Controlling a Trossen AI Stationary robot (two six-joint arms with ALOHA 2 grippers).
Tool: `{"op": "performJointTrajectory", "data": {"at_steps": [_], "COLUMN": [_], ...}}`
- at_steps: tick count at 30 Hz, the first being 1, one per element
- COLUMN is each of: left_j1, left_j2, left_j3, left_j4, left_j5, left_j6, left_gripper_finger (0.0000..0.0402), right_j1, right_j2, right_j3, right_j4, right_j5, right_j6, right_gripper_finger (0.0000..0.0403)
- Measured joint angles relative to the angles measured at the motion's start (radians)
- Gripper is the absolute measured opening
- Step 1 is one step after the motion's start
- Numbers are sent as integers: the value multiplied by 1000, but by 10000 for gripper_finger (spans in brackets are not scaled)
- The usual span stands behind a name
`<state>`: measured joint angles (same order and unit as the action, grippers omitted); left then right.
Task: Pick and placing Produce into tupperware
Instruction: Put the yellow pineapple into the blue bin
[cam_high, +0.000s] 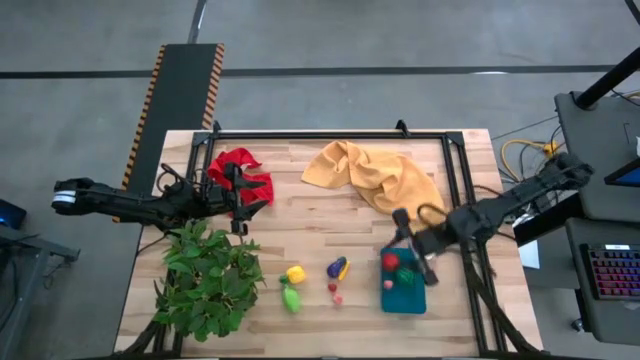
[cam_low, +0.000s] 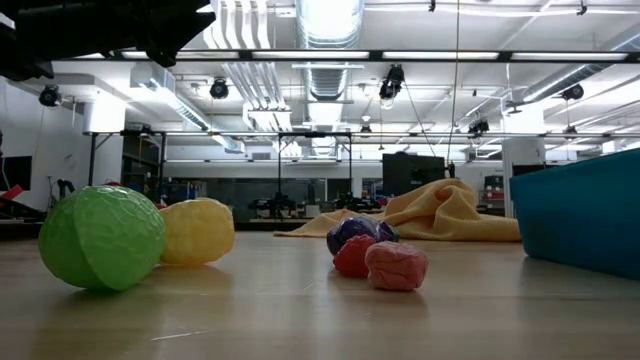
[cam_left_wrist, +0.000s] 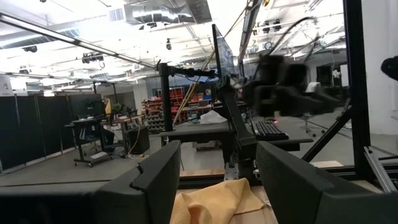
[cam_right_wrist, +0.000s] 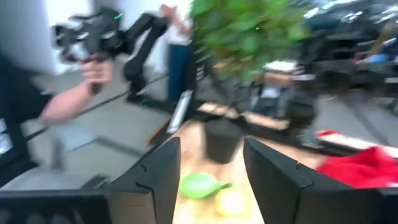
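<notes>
1. Two arms were at the table. The right gripper (cam_high: 415, 255) hung at the far edge of the teal tupperware (cam_high: 404, 296), near the table's front right; the left gripper (cam_high: 243, 200) waited near the red cloth (cam_high: 241, 170) at the back left.
2. The tupperware held a red ball (cam_high: 390, 262) at its far end and a green piece and a light pink piece nearer its middle. The red ball lay well below the right gripper's fingers, with no contact between them.
3. In the right wrist view the two fingers (cam_right_wrist: 155, 177) stood apart with a clear gap and nothing between them. The jaws were released, with no produce grasped.
4. Beyond that gap, the right wrist view showed the lime green piece (cam_right_wrist: 198, 185) and a yellow piece (cam_right_wrist: 229, 202) on the wood, well apart from the fingers.
5. The left wrist view showed its fingers (cam_left_wrist: 163, 174) spread with nothing between them. The yellow cloth (cam_left_wrist: 214, 202) lay farther off in line with the gap, not touched.
6. Remaining produce lay on the table left of the tupperware: the yellow piece (cam_high: 295, 274) touching the lime green piece (cam_high: 290, 297), then the purple piece (cam_high: 338, 268), with small red and pink pieces (cam_high: 335, 291) just in front of it.
7. The low view showed the same row: lime green (cam_low: 102, 238), yellow (cam_low: 196, 231), purple (cam_low: 358, 232), and the pink piece (cam_low: 396, 266) nearest the camera.
8. The leafy plant (cam_high: 205, 280) stood at the front left, beside the lime green piece.
9. A person's hand (cam_right_wrist: 96, 71) held a control arm beyond the table in the right wrist view.
</notes>
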<state>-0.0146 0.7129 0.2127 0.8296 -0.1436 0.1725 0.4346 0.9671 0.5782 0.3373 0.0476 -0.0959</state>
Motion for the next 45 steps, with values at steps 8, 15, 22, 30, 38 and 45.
{"op": "performJointTrajectory", "data": {"at_steps": [8,15,22,30,38,45], "left_j1": [0,0,0,0,0,0], "left_j2": [4,5,8,29,62,87], "left_j3": [0,0,-6,-6,2,0], "left_j4": [1,1,-1,-2,2,55], "left_j5": [0,0,0,0,-10,-27], "left_j6": [18,19,17,16,18,18], "left_gripper_finger": [196,196,196,196,196,196], "right_j1": [-346,-467,-331,-76,-26,-141], "right_j2": [-82,-135,-338,-495,-543,-559], "right_j3": [-128,-132,-141,-247,-366,-400], "right_j4": [71,30,-205,-229,-119,-98], "right_j5": [-207,-253,-72,228,120,32], "right_j6": [20,-20,-9,-36,-13,-19], "right_gripper_finger": [107,17,9,9,9,9]}}
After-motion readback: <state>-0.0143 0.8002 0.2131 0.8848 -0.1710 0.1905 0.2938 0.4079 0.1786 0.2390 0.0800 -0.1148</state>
